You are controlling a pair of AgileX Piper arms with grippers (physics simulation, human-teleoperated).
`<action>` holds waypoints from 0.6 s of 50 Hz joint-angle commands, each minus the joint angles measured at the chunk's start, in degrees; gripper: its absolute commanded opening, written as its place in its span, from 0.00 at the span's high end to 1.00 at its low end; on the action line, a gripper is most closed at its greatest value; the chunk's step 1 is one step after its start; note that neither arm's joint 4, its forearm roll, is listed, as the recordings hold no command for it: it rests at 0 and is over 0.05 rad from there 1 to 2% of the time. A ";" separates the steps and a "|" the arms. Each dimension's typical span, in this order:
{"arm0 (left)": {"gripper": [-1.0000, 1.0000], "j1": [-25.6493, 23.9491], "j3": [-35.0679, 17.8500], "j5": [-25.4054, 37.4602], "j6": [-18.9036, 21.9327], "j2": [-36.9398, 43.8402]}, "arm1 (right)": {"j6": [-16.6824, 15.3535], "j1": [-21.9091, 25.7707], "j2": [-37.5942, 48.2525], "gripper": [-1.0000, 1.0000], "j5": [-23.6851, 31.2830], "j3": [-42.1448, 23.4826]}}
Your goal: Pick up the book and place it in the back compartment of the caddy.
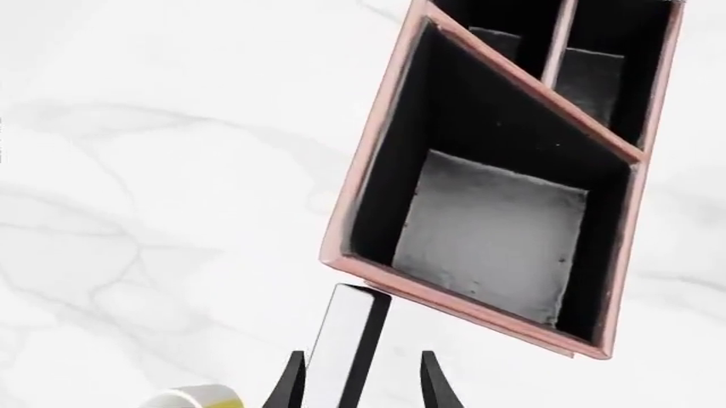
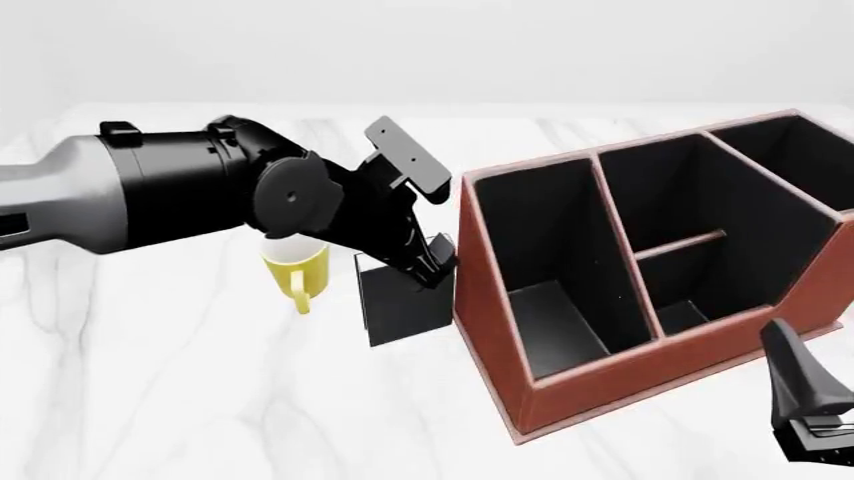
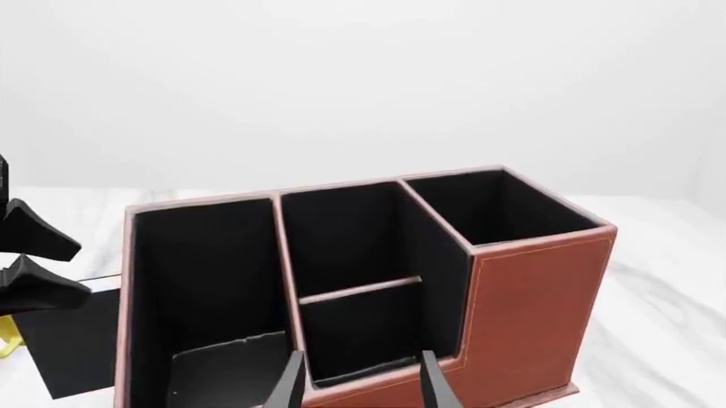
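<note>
The left gripper (image 2: 430, 262) has its fingers open around the book (image 2: 400, 300), upright just beside the caddy (image 2: 561, 400); transfer to the back compartment (image 2: 681, 262) remains outstanding, while the right gripper (image 3: 360, 378) waits near the surface's (image 2: 174, 400) right edge, fingers released.

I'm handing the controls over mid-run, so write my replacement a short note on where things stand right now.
Left end effector: at the book, fingers on either side of it; a firm grip cannot be confirmed.
Right end effector: open, holding nothing, facing the caddy's low side.
Book: upright on the table beside the caddy, with the yellow mug behind the left arm.
Done: approach to the book.
Left: secure the grip, lift, and lower the book into the back compartment, which has nothing in it.
</note>
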 commanded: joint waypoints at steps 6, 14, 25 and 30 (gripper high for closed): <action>0.00 1.65 -0.68 -1.59 0.70 2.33 | -0.18 0.06 0.08 0.00 -0.10 0.01; 0.00 1.73 -0.89 -2.35 0.46 3.24 | -0.32 0.10 0.43 0.00 -0.45 0.02; 0.00 1.30 1.52 -5.94 -1.83 5.06 | -0.27 0.15 0.40 0.00 -0.50 0.02; 0.00 0.78 4.90 -9.87 -2.68 6.59 | -0.28 0.24 0.20 0.00 -0.36 0.01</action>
